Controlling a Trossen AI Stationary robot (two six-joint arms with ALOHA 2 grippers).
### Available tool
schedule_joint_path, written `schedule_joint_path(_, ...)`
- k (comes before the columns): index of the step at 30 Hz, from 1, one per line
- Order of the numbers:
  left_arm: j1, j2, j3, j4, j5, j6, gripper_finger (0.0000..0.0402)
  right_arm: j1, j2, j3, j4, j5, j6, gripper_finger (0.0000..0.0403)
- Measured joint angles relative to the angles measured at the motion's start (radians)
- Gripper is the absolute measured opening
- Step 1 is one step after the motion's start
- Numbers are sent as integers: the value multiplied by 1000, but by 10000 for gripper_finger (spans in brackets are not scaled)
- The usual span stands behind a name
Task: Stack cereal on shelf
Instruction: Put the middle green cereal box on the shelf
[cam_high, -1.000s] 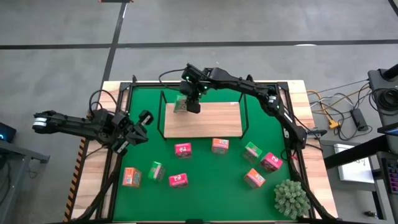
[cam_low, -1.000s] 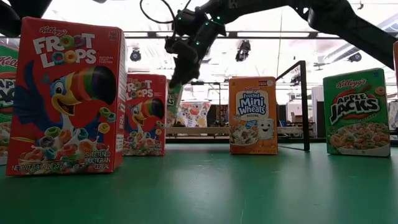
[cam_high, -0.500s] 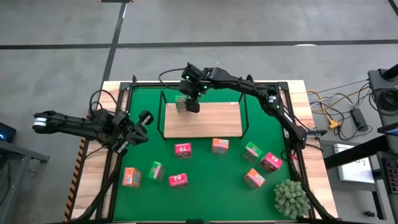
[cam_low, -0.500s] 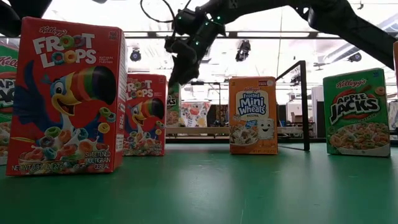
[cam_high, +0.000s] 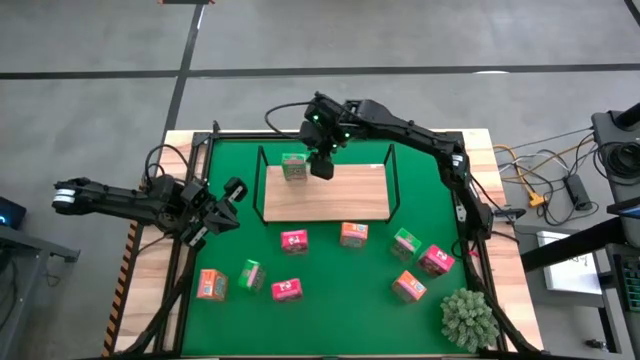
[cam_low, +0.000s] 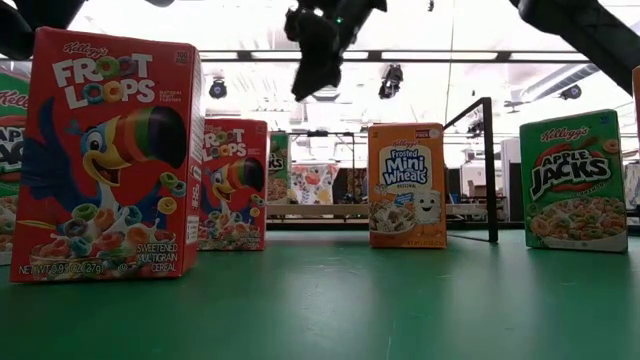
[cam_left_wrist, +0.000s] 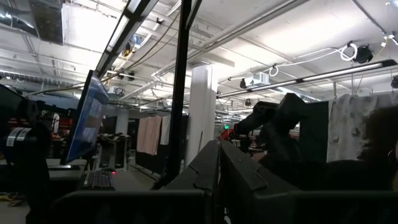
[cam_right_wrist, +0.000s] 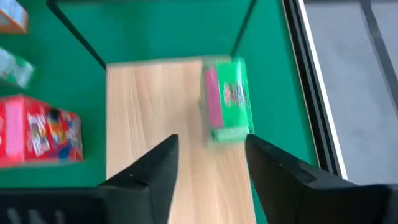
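Note:
A green cereal box (cam_high: 294, 166) stands upright on its bottom at the far left corner of the light-wood shelf (cam_high: 335, 198). In the right wrist view the same box (cam_right_wrist: 227, 102) shows beyond the fingers. My right gripper (cam_high: 322, 165) hangs open above the shelf, just right of that box and well above it (cam_low: 310, 85), with nothing between its fingers (cam_right_wrist: 208, 165). My left gripper (cam_high: 232, 190) waits shut over the mat's left edge, pointing upward.
Several other cereal boxes stand on the green mat (cam_high: 330, 320) in front of the shelf: pink-red (cam_high: 294, 240), orange (cam_high: 353, 234), green (cam_high: 405, 243), and more to left and right. A spiky plant (cam_high: 468, 318) sits at the near right corner. The shelf's black wire frames (cam_high: 393, 180) rise at its ends.
My right gripper has let go of the green cereal box, which it held tilted a second ago; the box now stands upright on the shelf's far left corner. The gripper has then risen clear of it and drifted a little toward the table's right edge.

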Motion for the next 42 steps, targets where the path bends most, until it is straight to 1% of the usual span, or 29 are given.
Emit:
schedule_joint_path(3,0,0,0,0,0,0,0,0,17,-13,-27,59,0,110)
schedule_joint_path(5,0,0,0,0,0,0,0,-1,36,-33,-22,79,-2,77)
schedule_joint_path(9,0,0,0,0,0,0,0,-1,71,-79,18,88,-31,20)
schedule_joint_path(10,0,0,0,0,0,0,0,0,77,-87,38,95,-37,15)
schedule_joint_path(16,0,0,0,1,0,0,0,0,91,-113,153,106,-54,13)
schedule_joint_path(21,0,0,0,1,0,0,0,0,92,-113,194,103,-50,13)
schedule_joint_path(25,0,0,0,1,0,0,0,0,92,-114,214,60,-29,13)
schedule_joint_path(27,0,0,0,1,0,0,0,4,92,-114,213,47,-25,13)
schedule_joint_path(34,0,0,0,1,0,0,0,6,92,-115,207,53,-15,13)
schedule_joint_path(39,0,0,0,1,0,0,0,6,92,-115,110,55,0,13)
schedule_joint_path(42,0,0,0,1,0,0,0,7,93,-118,95,54,2,13)
